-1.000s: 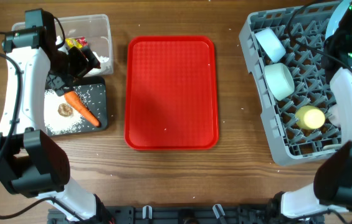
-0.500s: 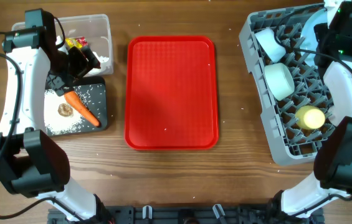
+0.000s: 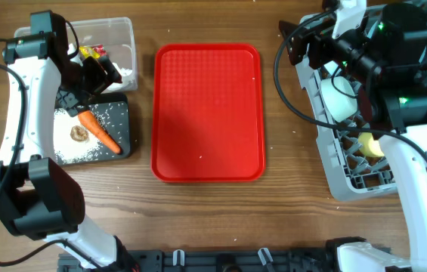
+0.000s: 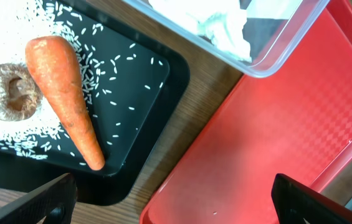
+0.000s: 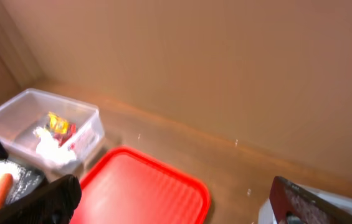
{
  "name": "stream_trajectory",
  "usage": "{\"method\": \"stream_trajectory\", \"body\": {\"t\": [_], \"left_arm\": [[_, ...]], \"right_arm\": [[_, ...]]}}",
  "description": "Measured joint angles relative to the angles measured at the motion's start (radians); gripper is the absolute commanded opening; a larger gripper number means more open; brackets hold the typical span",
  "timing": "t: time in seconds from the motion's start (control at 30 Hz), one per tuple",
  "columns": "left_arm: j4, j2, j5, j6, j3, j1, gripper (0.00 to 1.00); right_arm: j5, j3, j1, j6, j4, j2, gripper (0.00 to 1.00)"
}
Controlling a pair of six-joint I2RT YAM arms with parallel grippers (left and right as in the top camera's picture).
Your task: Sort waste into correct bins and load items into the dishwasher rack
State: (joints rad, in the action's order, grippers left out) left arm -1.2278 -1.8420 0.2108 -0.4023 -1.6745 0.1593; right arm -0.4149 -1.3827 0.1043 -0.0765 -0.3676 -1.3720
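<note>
The carrot [image 4: 66, 93], a brown food lump [image 4: 10, 93] and rice grains [image 4: 119, 68] lie in the black tray [image 3: 119, 109]. Crumpled wrappers [image 3: 91, 53] and white tissue [image 4: 225, 25] sit in the clear tub [image 3: 122, 30]. My left gripper [image 3: 100, 79] hovers open and empty over the seam between the two bins; its fingers [image 4: 45, 202] frame the tray edge. My right gripper [image 3: 298, 41] is raised high over the grey rack's [image 3: 349, 185] left corner, open and empty, facing the red tray [image 5: 144, 186]. A white bowl [image 3: 340, 102] and yellow cup [image 3: 375, 143] stand in the rack; my right arm hides the rack's upper part.
The flat red tray [image 3: 208, 113] lies bare in the middle of the wooden table, between the bins and the rack. A beige wall [image 5: 225, 62] rises behind the table. The clear tub [image 5: 20, 115] also shows far left in the right wrist view.
My right arm has lifted out of the rack's far right side and swung left and up, now covering the rack's top. The left arm has not moved.
</note>
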Motion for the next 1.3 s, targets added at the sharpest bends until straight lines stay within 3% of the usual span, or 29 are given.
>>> {"method": "stream_trajectory", "body": {"t": [0.2,0.3,0.37,0.5,0.67,0.9,1.3], "left_arm": [[0.000,0.000,0.000,0.000,0.000,0.000,1.00],[-0.003,0.000,0.001,0.000,0.000,0.000,1.00],[0.002,0.000,0.000,0.000,0.000,0.000,1.00],[0.000,0.002,0.000,0.000,0.000,0.000,1.00],[0.000,0.002,0.000,0.000,0.000,0.000,1.00],[0.000,0.002,0.000,0.000,0.000,0.000,1.00],[0.000,0.002,0.000,0.000,0.000,0.000,1.00]], "right_arm": [[0.061,0.068,0.000,-0.069,-0.203,0.039,1.00],[0.107,0.326,-0.004,-0.138,-0.089,0.274,1.00],[0.120,0.627,-0.051,-0.158,0.047,0.596,1.00],[0.155,1.088,-0.117,-0.037,0.210,1.079,1.00],[0.171,1.339,-0.121,0.054,0.297,1.252,1.00],[0.188,1.349,-0.121,0.061,0.328,1.352,1.00],[0.188,1.349,-0.121,0.061,0.333,1.353,1.00]]}}
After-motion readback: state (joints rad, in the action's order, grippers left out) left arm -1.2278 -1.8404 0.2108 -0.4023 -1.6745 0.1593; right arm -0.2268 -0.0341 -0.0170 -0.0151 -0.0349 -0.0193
